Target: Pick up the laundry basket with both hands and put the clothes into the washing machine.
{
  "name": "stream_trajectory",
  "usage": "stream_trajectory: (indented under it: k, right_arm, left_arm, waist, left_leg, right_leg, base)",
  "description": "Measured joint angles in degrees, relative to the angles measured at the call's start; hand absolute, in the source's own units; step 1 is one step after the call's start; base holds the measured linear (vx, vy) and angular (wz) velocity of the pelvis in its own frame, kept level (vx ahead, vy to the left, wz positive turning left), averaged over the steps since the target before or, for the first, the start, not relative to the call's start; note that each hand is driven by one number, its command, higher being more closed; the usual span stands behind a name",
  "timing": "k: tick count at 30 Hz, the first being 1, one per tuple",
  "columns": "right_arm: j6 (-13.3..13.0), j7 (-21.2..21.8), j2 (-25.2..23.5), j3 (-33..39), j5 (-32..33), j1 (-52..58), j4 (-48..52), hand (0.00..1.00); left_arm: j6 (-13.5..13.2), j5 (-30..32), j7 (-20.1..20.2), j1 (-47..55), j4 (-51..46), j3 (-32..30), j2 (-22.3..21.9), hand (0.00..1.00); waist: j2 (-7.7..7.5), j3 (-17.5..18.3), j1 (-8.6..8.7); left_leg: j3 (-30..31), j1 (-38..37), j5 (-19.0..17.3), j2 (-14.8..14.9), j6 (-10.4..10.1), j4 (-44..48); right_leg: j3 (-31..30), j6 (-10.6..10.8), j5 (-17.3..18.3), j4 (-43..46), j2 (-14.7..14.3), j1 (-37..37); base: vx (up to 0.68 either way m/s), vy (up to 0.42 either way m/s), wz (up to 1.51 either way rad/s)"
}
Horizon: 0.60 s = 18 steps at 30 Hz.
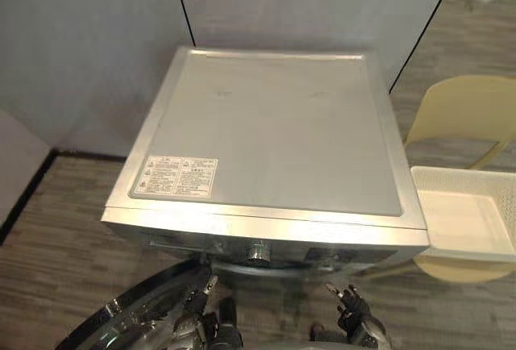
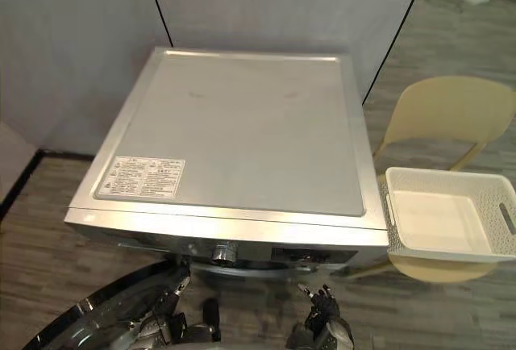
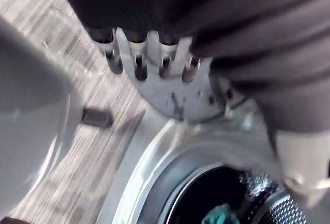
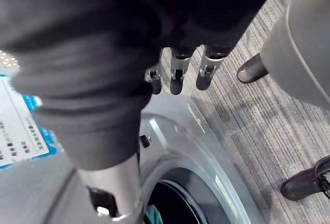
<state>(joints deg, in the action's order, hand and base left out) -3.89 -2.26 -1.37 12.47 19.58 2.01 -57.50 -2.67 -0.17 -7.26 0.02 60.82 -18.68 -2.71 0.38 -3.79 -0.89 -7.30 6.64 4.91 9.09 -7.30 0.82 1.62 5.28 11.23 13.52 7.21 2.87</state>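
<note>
The washing machine (image 2: 234,132) stands in the middle with its flat silver top facing up and its round door (image 1: 121,318) swung open at the near left. Both hands sit low at the near edge, in front of the machine's face and below its knob (image 2: 223,252).

The left hand (image 3: 175,92) is beside the open door, above the drum's mouth. Its fingers (image 3: 149,64) lie loose in a row and hold nothing. The right hand (image 2: 324,310) is a little to the right of the opening, with its fingers (image 4: 177,77) spread and empty.

The laundry basket (image 2: 439,221) rests on the seat of a pale yellow chair (image 2: 451,112) just right of the machine. It is well apart from both hands, and its white bottom is bare. A piece of teal cloth (image 3: 221,216) lies inside the dark drum, below the hands.
</note>
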Motion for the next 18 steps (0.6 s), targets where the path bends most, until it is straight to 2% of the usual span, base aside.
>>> stream_trajectory:
  k: [3, 4, 5, 6, 7, 8, 9, 10, 11, 12, 13, 14, 15, 16, 17, 18]
  right_arm:
    - [0.40, 0.12, 0.83, -0.11, -0.24, -0.17, -0.78, 0.00]
    - [0.55, 0.14, 1.47, -0.27, -0.43, -0.80, -0.99, 0.00]
    - [0.51, 0.23, 1.62, -0.48, -0.83, -1.12, -1.01, 0.00]
    - [0.53, 0.22, 1.85, 0.06, -1.21, -2.22, -1.61, 0.00]
    - [0.72, 0.07, 2.52, 0.07, -1.20, -2.49, -1.43, 0.00]
    - [0.74, 0.06, 2.84, 0.05, -1.17, -2.44, -1.00, 0.00]
    - [0.59, 0.01, 3.58, 0.13, -1.12, -1.22, 0.72, 0.00]
    - [0.53, 0.00, 3.96, 0.31, -1.07, -0.63, 1.38, 0.00]
    - [0.71, -0.01, 3.67, 2.35, -0.99, -0.52, 1.64, 0.00]
    - [1.00, 0.15, 2.35, 3.60, -0.87, -0.55, 0.90, 0.00]
    - [1.16, 0.38, 1.12, 5.47, -0.34, -0.19, -0.99, 0.00]
    - [1.02, 0.57, 0.89, 7.94, 0.09, -0.83, -2.22, 0.00]
    - [1.27, 0.70, 1.43, 9.04, 0.10, -1.12, -3.12, 0.00]
    - [1.74, 1.02, 1.46, 9.59, 0.19, -1.53, -5.12, 0.00]
    - [1.92, 1.18, 1.58, 9.49, 0.10, -1.50, -5.68, 0.00]
    - [2.25, 1.16, 1.39, 8.91, 0.08, -1.18, -7.17, 0.00]
  left_arm:
    - [-0.56, -0.93, 0.90, -0.03, -0.56, -0.13, -0.55, 0.00]
    - [-0.58, -1.97, 0.95, -0.08, -0.81, 0.18, -0.67, 0.00]
    - [-0.46, -2.02, 0.93, -0.38, -1.15, 0.13, -0.46, 0.00]
    - [-0.28, -2.64, 0.89, -1.76, -2.53, -0.80, -0.82, 0.00]
    - [-0.26, -3.26, 0.87, -1.41, -3.21, -1.83, -0.89, 0.00]
    - [-0.18, -3.69, 0.89, -0.92, -3.21, -2.02, -0.86, 0.00]
    - [-0.04, -3.72, 0.93, 0.33, -3.22, -2.05, -1.06, 0.00]
    - [-0.02, -3.73, 0.92, 0.90, -3.24, -2.06, -1.18, 0.00]
    - [-0.02, -3.64, 0.94, 1.24, -3.21, -2.06, -0.82, 0.00]
    - [0.05, -3.60, 0.90, 1.22, -2.84, -2.03, 0.64, 0.00]
    - [0.29, -3.53, 0.75, 1.06, -2.59, -2.59, 2.40, 0.00]
    - [0.38, -3.51, 0.70, 1.17, -2.06, -2.96, 2.39, 0.00]
    - [0.53, -3.51, 0.73, 1.14, -1.61, -2.86, 2.36, 0.00]
    - [0.86, -3.50, 0.73, 1.13, -1.27, -1.46, 2.47, 0.00]
    - [0.90, -3.52, 0.79, 0.91, -0.94, 0.20, 3.12, 0.00]
    - [1.01, -3.51, 0.83, 1.05, -0.34, 3.48, 4.48, 0.00]
  waist:
    - [0.06, 0.06, -0.18]
    - [0.06, 0.19, -0.09]
    - [-0.63, 0.27, 0.33]
    - [-0.75, -1.05, -0.30]
    - [-0.44, -1.17, -0.81]
    - [-0.05, -0.93, -1.11]
    - [1.61, 0.13, -1.00]
    - [2.58, 0.65, -0.94]
    - [3.24, 1.03, 0.00]
    - [0.63, 1.15, 0.50]
    - [-1.94, 2.01, 1.20]
    - [0.42, 1.93, 1.11]
    - [1.49, 2.18, 1.26]
    - [1.83, 2.32, 2.09]
    - [0.59, 2.63, 2.99]
    - [-1.07, 2.87, 3.08]
  left_leg:
    - [3.06, 0.49, 0.46, -0.34, 0.25, 1.56]
    - [4.10, 2.07, 2.91, -0.65, -0.16, 1.98]
    - [4.55, 2.61, 5.04, -1.31, -1.69, 0.88]
    - [0.60, 8.16, -5.45, 0.50, 3.59, 19.81]
    - [-2.08, 11.03, -10.99, 3.80, 4.73, 38.61]
    - [-2.61, 10.92, -11.32, 5.11, 4.73, 44.98]
    - [-2.56, 9.57, -10.44, 7.39, 4.84, 52.90]
    - [-2.40, 8.57, -9.59, 8.10, 4.62, 53.33]
    - [-3.27, 8.36, -10.81, 6.16, 3.79, 51.12]
    - [-3.18, 6.45, -11.16, 2.82, 3.28, 45.16]
    - [-2.05, 3.20, -15.39, 0.72, 2.86, 39.88]
    - [-0.66, 1.24, -19.51, 3.44, -0.53, 37.44]
    - [-0.48, -0.12, -21.90, 3.39, -1.20, 32.95]
    - [-1.26, -2.13, -23.56, 1.66, -1.57, 24.24]
    - [-1.23, -3.21, -23.18, 0.62, -1.72, 20.15]
    - [-0.93, -3.60, -19.90, -1.05, -1.31, 16.14]
  right_leg:
    - [3.39, -0.03, 0.01, -0.19, 0.12, -1.89]
    - [5.28, -0.60, -0.32, 0.27, -0.25, -1.52]
    - [7.32, -1.53, -0.87, -0.67, 1.15, -1.37]
    - [9.79, -1.58, -0.75, -0.10, 1.78, -1.48]
    - [9.71, -1.56, -0.77, 1.31, 1.70, -2.13]
    - [9.59, -1.53, -0.79, 2.16, 1.70, -2.28]
    - [9.44, -1.28, -0.81, 3.03, 1.38, -2.50]
    - [9.26, -0.85, -0.80, 3.27, 0.89, -2.54]
    - [8.51, -0.09, -0.56, 2.82, 1.38, -2.46]
    - [6.53, -0.46, -0.72, 0.68, 2.42, -2.10]
    - [5.13, -2.03, -3.84, -3.42, 3.42, -1.56]
    - [6.25, 0.18, -7.10, -4.46, 1.01, -0.98]
    - [6.23, 0.19, -7.30, -4.43, 0.33, -0.22]
    - [6.36, 0.52, -7.62, -5.30, 0.13, 1.24]
    - [6.18, 0.13, -8.05, -5.62, 0.85, 2.37]
    - [5.85, -1.91, -9.69, -5.95, 1.88, 3.78]
  base:
    - [-0.09, -0.036, 0.60]
    - [-0.19, -0.016, 0.71]
    - [-0.21, 0.013, 0.80]
    - [-0.20, 0.071, 0.53]
    - [-0.14, 0.090, 0.18]
    - [-0.15, 0.156, -0.08]
    - [-0.13, 0.174, -0.10]
    - [-0.15, 0.227, 0.08]
    - [-0.12, 0.183, 0.25]
    - [-0.15, 0.161, 0.42]
    - [-0.16, 0.121, 0.20]
    - [-0.14, 0.128, 0.05]
    - [-0.13, 0.170, 0.08]
    - [-0.11, 0.144, 0.23]
    - [-0.14, 0.113, 0.22]
    - [-0.15, 0.052, 0.12]
